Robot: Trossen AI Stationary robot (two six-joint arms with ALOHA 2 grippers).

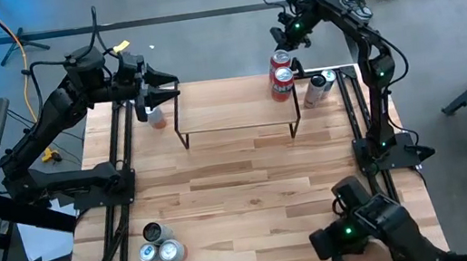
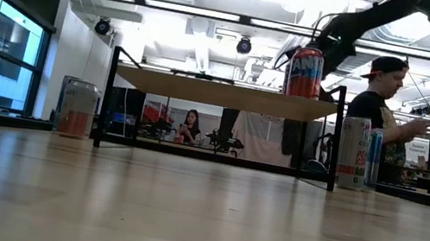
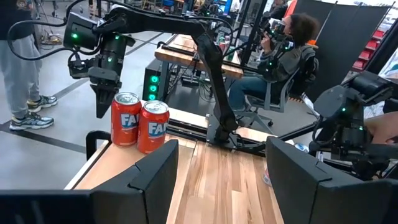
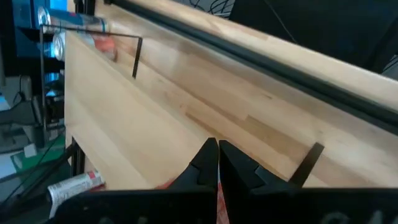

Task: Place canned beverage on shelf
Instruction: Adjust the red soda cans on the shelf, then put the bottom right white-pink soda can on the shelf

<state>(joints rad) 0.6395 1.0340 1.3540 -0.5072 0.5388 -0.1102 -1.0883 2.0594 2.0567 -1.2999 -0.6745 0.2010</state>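
The shelf (image 1: 235, 107) stands at the table's far middle on thin black legs. Two red cans (image 1: 280, 63) (image 1: 280, 84) stand upright on the right end of its wood top; the left wrist view shows them side by side (image 3: 125, 118) (image 3: 153, 126). My right gripper (image 1: 281, 39) is shut and points down just beyond the farther can; in the left wrist view its tips (image 3: 102, 106) hang beside that can. My left gripper (image 1: 169, 92) hovers open and empty off the shelf's left end, above a pale can (image 1: 156, 117) standing on the table. My right gripper's shut fingers (image 3: 102, 109) hang close beside the upper wall of the farther red can, on its far side, coming from above. I cannot tell whether they touch it. The can stands upright on the shelf top.
Two silver cans (image 1: 316, 88) stand on the table right of the shelf. Several more cans (image 1: 160, 247) stand near the front left corner. Another dark arm (image 1: 356, 223) sits at the front right. A person (image 2: 384, 105) stands behind the table. The table's middle is bare wood (image 1: 251, 192).
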